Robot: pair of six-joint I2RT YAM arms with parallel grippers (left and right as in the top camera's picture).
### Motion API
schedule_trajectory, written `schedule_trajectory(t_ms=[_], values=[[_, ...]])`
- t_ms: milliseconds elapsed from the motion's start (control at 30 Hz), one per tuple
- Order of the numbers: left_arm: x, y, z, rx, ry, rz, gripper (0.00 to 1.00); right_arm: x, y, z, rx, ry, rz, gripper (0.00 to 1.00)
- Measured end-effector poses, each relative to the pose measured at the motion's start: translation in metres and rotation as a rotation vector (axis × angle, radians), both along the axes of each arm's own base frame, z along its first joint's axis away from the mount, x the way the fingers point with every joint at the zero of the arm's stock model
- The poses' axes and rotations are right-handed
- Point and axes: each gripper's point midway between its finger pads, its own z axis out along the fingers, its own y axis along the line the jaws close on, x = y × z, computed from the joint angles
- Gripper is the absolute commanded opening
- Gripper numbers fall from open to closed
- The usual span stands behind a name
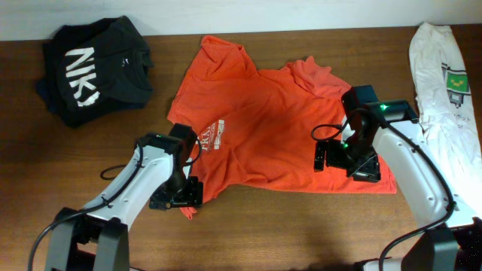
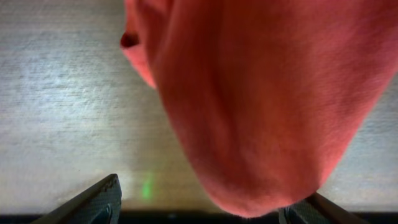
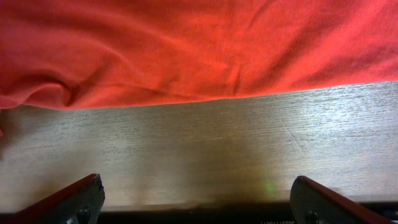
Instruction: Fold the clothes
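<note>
Seen from overhead, an orange-red T-shirt [image 1: 263,128] lies spread and rumpled across the middle of a dark wooden table [image 1: 301,226], with small white lettering [image 1: 215,135] toward its lower left. A black shirt [image 1: 90,71] with large white letters is bunched at the far left corner, and a white garment [image 1: 444,83] lies in a long strip down the right edge, the black shirt well apart from the arms and the white garment right beside the right arm. The left gripper [image 1: 179,197] sits at the T-shirt's lower left corner, and the right gripper [image 1: 360,167] is over the lower right hem (a small green light glows on that arm). In the left wrist view, a rounded bulge of the T-shirt [image 2: 267,93] fills most of the frame and reaches down between the two dark fingers [image 2: 102,198]. The left gripper [image 2: 205,205] has its jaws spread wide apart, and I cannot tell whether either finger touches the cloth. Pale table [image 2: 62,112] shows to the left. In the right wrist view, the T-shirt [image 3: 186,43] lies along the top of the frame, its edge resting on the table [image 3: 199,149]. The right gripper [image 3: 196,199] has its jaws wide apart with only bare wood between the fingers [image 3: 74,199], which are short of the cloth.
</note>
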Motion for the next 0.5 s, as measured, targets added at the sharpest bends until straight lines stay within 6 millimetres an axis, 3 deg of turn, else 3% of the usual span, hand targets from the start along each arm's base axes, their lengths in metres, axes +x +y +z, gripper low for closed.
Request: schedule_trajectory(t_ms=[233, 500], values=[[0.002, -0.044, -0.006, -0.022, -0.088, -0.131, 0.74, 0.000, 0.000, 0.000, 0.000, 0.000, 0.000, 0.99], [-0.007, -0.038, -0.034, 0.016, -0.111, -0.091, 0.68, 0.000, 0.000, 0.000, 0.000, 0.000, 0.002, 0.99]])
